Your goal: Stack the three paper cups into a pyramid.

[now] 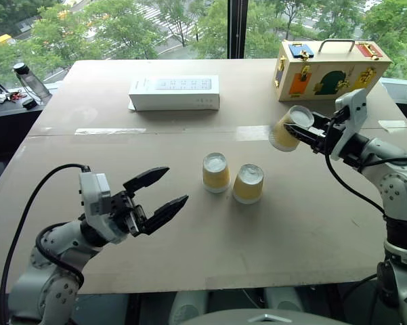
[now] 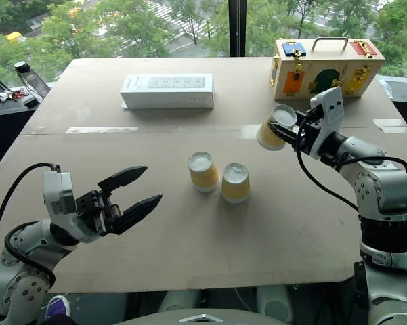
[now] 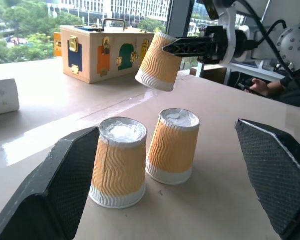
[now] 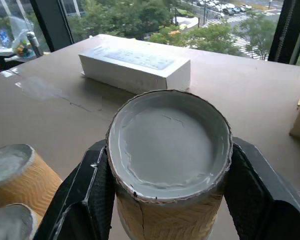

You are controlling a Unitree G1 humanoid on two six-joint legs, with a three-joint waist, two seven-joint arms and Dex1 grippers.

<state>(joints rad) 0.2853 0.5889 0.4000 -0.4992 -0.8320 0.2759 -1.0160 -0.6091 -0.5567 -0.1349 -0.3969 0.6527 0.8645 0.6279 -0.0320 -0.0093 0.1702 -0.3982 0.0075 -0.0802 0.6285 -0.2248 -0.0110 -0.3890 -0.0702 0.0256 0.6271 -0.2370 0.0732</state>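
Right gripper pinches one yellow-tan ribbed paper cup between its black fingers, and I see it held tilted in the air above the brown table. Two matching cups stand upside down, side by side, mid-table. My left gripper hovers near them, fingers spread and empty.

No readable text anywhere; the white box on the table carries faint grey printing on its top and a small mark on its front side, too small to make out; the wooden latch box bears coloured panels without legible lettering.
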